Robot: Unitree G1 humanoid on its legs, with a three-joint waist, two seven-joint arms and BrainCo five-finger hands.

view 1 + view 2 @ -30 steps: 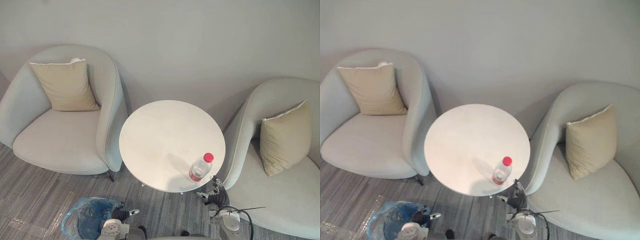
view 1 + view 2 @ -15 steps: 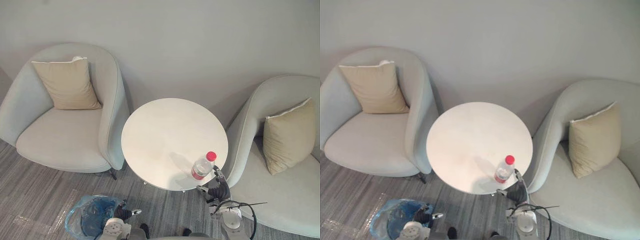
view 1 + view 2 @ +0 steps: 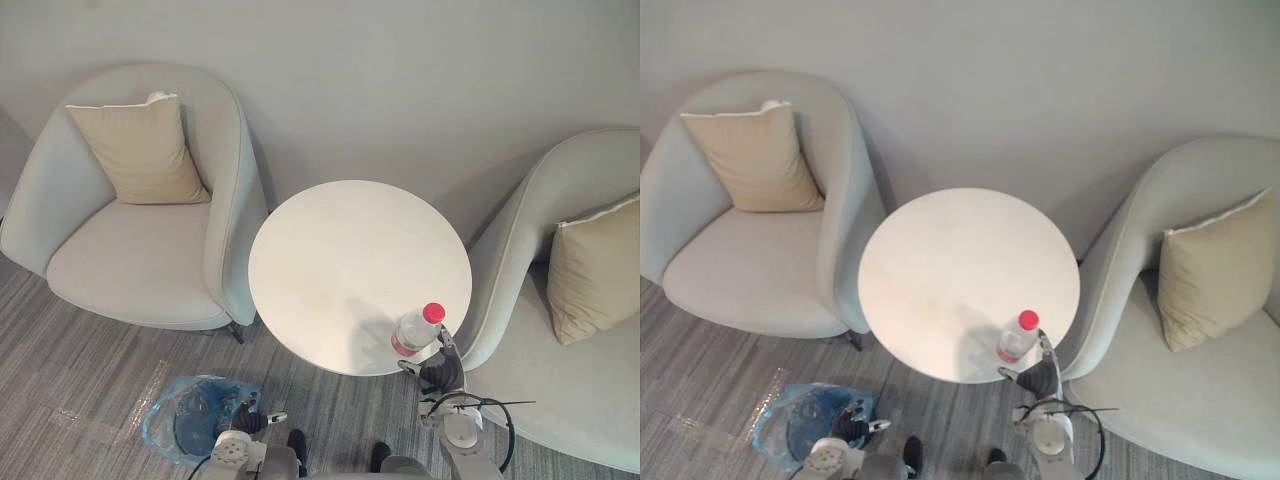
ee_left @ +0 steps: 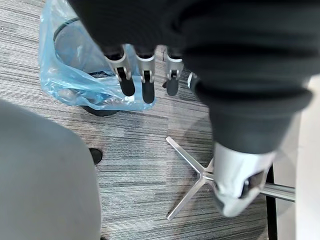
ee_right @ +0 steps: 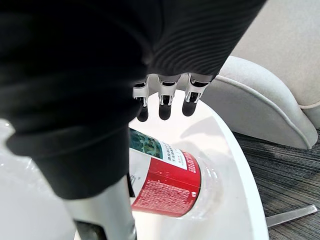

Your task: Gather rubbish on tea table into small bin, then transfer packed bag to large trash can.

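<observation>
Right wrist view showed the right hand (image 5: 161,94), fingers (image 5: 189,92) straight, just beside the bottle (image 5: 166,184) (red-capped, upright) near the edge of the table (image 3: 330,255); the left hand (image 4: 144,75), fingers relaxed, hung by the blue-bagged bin (image 3: 196,426) on the floor (image 3: 90,360).

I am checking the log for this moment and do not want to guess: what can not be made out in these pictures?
1. Contact between right hand and bottle: too small in the eye views; the hand's cover hides it in the right wrist view.
2. Contents of the small bin: the blue bag veils them in the left wrist view.
</observation>
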